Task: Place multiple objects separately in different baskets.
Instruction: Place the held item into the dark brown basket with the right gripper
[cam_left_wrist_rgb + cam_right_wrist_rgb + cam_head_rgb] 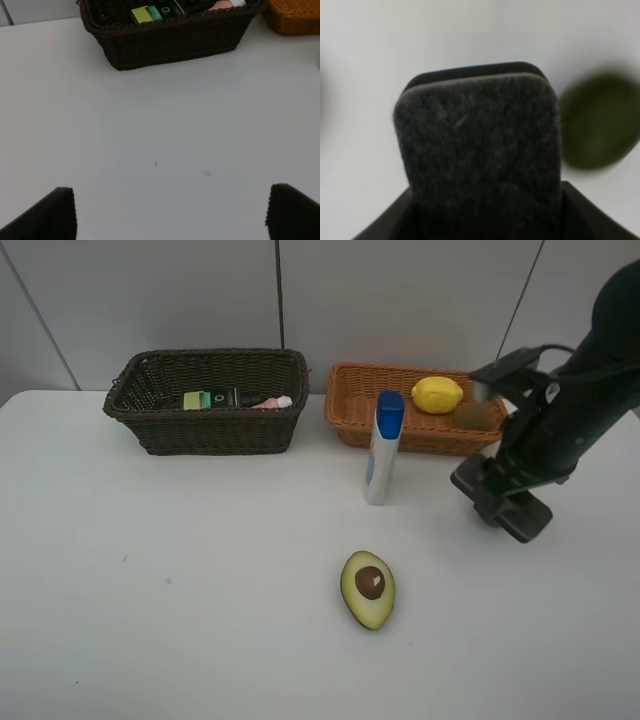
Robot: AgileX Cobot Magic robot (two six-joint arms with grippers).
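Standing upright on the white table (pixel 150 590), the white blue-capped bottle (pixel 382 450) sits just in front of the orange-tan basket (pixel 360 420), which holds the lemon (pixel 437 395) and, to its right, a brownish kiwi (pixel 474 416). Far left, the dark brown basket (pixel 210 430) contains the dark green pump bottle (pixel 215 398) lying on its side, with the pink bottle (pixel 268 402) beside it. The halved avocado (pixel 368 588) lies cut face up, pit showing, on the near middle of the table, well apart from both baskets. The right gripper (pixel 505 510) is low over the table to the right of the bottle, its fingers clamped on the dark rectangular block (pixel 480 150), whose grey felt face fills the wrist view. The left gripper (pixel 171 190) hovers over bare table near the dark basket, its fingers spread wide apart and holding nothing.
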